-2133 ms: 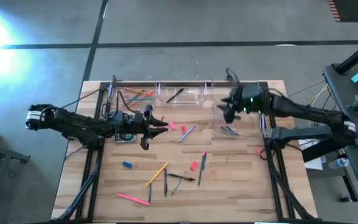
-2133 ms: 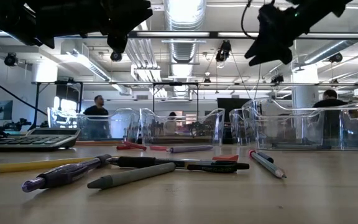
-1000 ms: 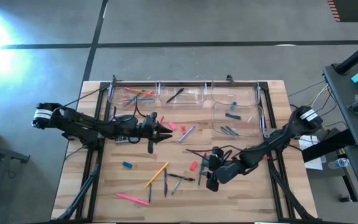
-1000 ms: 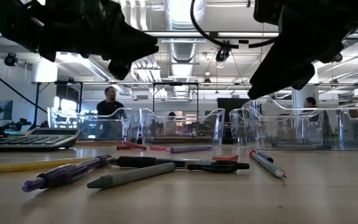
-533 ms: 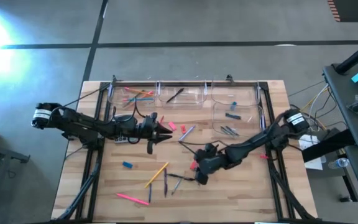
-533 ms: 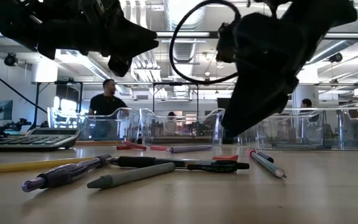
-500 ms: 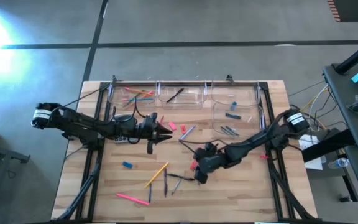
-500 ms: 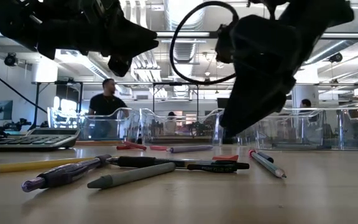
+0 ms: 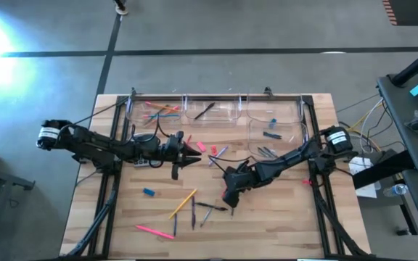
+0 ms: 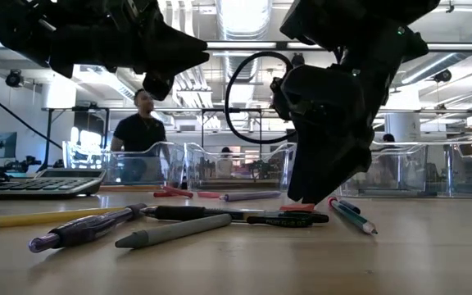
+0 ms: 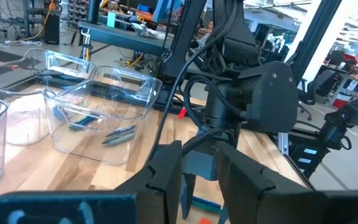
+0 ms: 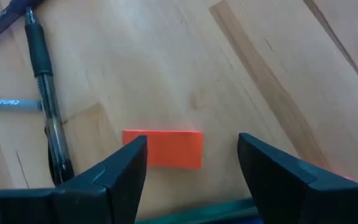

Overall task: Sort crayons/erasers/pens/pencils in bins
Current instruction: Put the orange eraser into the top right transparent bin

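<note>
A small red eraser (image 12: pixel 162 149) lies flat on the wooden table, near its middle. My right gripper (image 12: pixel 191 165) slants down over it, open, with one finger on each side and no touch. It also shows from above (image 9: pixel 228 196) and in the low view (image 10: pixel 310 192). My left gripper (image 9: pixel 193 151) hovers level over the table's left-middle, a narrow gap between its fingers (image 11: pixel 197 174), nothing in it. A black pen (image 12: pixel 45 93) lies beside the eraser. Clear bins (image 9: pixel 209 110) line the far edge; one (image 9: pixel 154 110) holds pencils.
Loose on the near half lie an orange pencil (image 9: pixel 183 204), a pink pencil (image 9: pixel 151 230), dark pens (image 9: pixel 193 212) and a blue eraser (image 9: pixel 149 192). Pink erasers (image 9: pixel 200 147) and a purple pen (image 9: pixel 218 154) lie by my left gripper. A calculator (image 10: pixel 47 183) sits under the left arm.
My right gripper has swung toward the table's left and near side and come down, tipping more steeply, until it stands over the red eraser. The things on the table have stayed where they were.
</note>
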Available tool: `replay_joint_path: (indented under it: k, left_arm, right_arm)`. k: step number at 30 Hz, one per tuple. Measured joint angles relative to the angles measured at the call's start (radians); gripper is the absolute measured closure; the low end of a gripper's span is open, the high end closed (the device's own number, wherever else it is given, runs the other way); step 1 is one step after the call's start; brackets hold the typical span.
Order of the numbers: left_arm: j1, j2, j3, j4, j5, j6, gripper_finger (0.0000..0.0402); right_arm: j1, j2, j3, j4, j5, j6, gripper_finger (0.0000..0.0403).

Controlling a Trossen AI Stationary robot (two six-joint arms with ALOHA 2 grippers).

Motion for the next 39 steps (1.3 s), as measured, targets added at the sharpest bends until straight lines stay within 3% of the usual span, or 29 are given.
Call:
replay_joint_path:
  k: [29, 39]
  left_arm:
    - [-0.002, 0.000, 0.000, 0.000, 0.000, 0.000, 0.0318]
    - [-0.002, 0.000, -0.001, 0.000, 0.000, 0.000, 0.0318]
  right_arm:
    - [0.031, 0.016, -0.002, 0.033, -0.047, 0.042, 0.0172]
    - [0.031, 0.039, -0.002, 0.036, -0.041, -0.020, 0.0187]
